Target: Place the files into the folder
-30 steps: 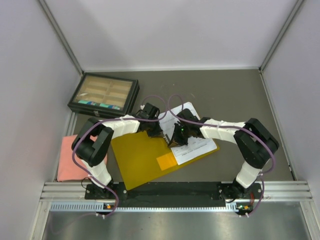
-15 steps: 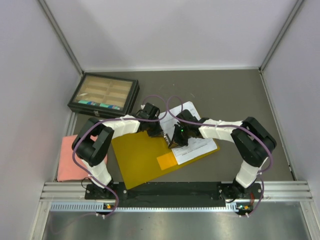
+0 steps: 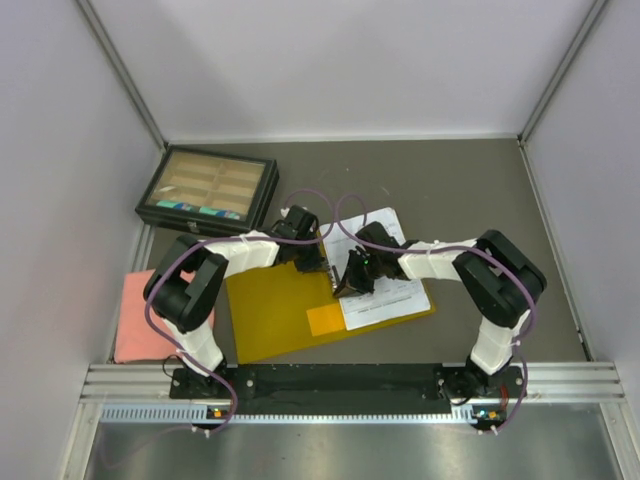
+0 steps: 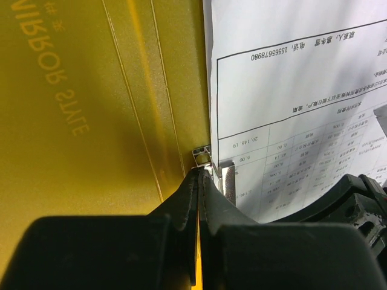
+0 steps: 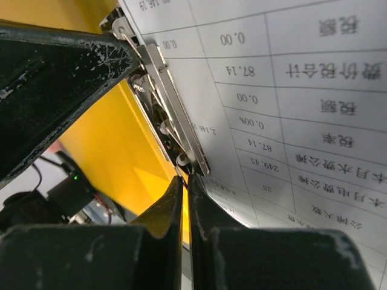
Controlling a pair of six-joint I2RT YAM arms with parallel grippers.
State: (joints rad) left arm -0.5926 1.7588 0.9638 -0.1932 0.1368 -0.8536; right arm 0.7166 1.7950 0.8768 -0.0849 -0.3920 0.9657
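A: How far along?

B: My left claw (image 4: 198,172) and right claw (image 5: 183,178) are clenched on nothing, tips at the clip (image 5: 175,121). The files (image 3: 385,290) lie in the open folder (image 3: 280,310) on the table (image 3: 480,200), edge apparently under the clip. Left, I judge: closing the folder.

Grey table (image 3: 450,180), yellow folder (image 3: 270,310), black compartment box (image 3: 207,188), pink cloth (image 3: 135,320) at left edge

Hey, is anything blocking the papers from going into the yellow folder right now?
Nothing visible does. The files already lie on the open folder, their edge at the metal clip, where the tips of the shut left gripper and right gripper sit.
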